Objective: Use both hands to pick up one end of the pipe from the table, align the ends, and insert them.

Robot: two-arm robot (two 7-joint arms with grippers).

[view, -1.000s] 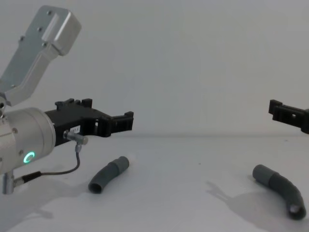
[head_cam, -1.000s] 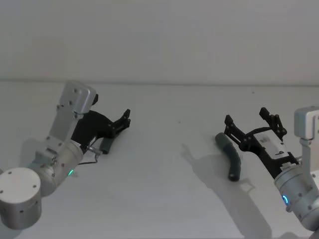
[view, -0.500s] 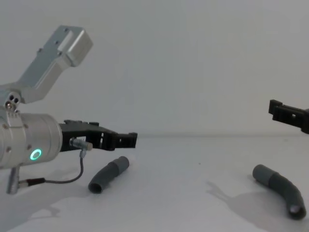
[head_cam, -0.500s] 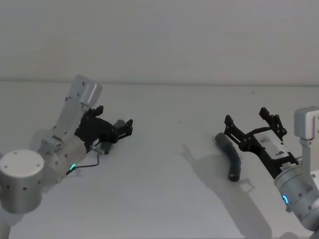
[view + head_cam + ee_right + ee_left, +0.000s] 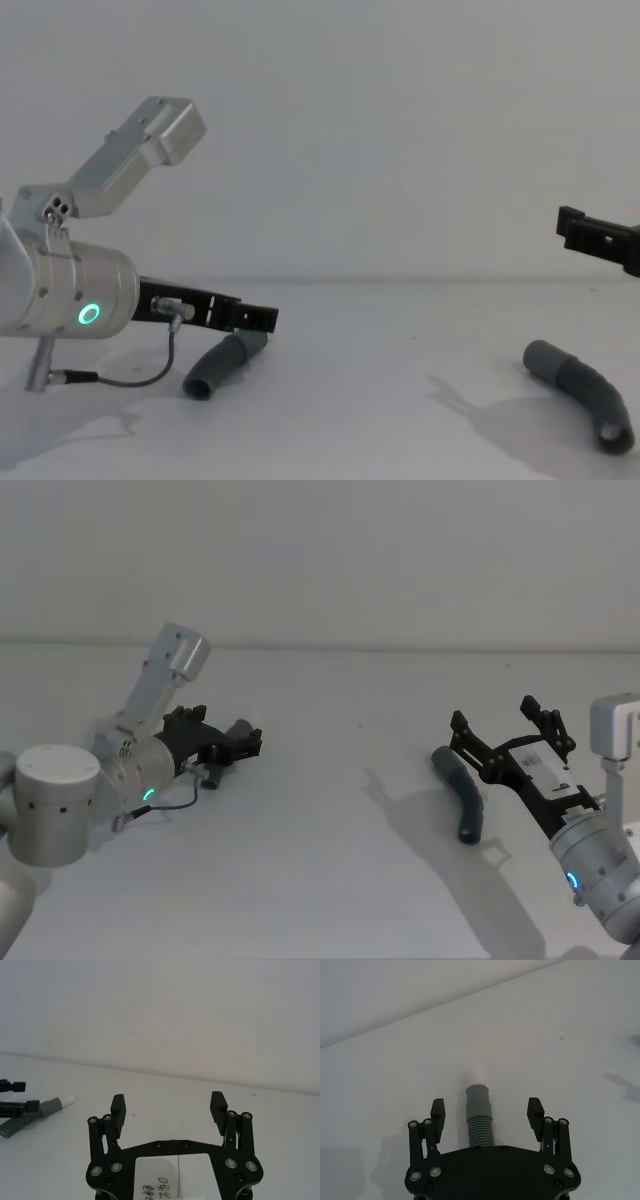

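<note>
One dark grey pipe (image 5: 211, 776) piece lies on the table (image 5: 330, 880) at the left. My left gripper (image 5: 250, 743) is low over it and open, a finger on each side of its ribbed bend (image 5: 480, 1130), not touching. Its collar end (image 5: 478, 1096) pokes out past the fingertips. The chest view shows this piece (image 5: 212, 366) under the left gripper (image 5: 262, 318). The other pipe (image 5: 463, 795) piece lies at the right. My right gripper (image 5: 495, 717) hangs open above it with nothing held. The right wrist view, past the right gripper (image 5: 168, 1099), shows the left piece's white tip (image 5: 67, 1101).
The table's far edge meets a plain wall (image 5: 320, 560). A thin cable (image 5: 130, 378) loops down from the left gripper and back to the wrist. Bare table surface (image 5: 400, 400) lies between the two pipe pieces.
My left gripper has tilted forward and dropped to table height, so its open fingers now straddle the left pipe piece. The right arm and both pipe pieces have stayed still.
</note>
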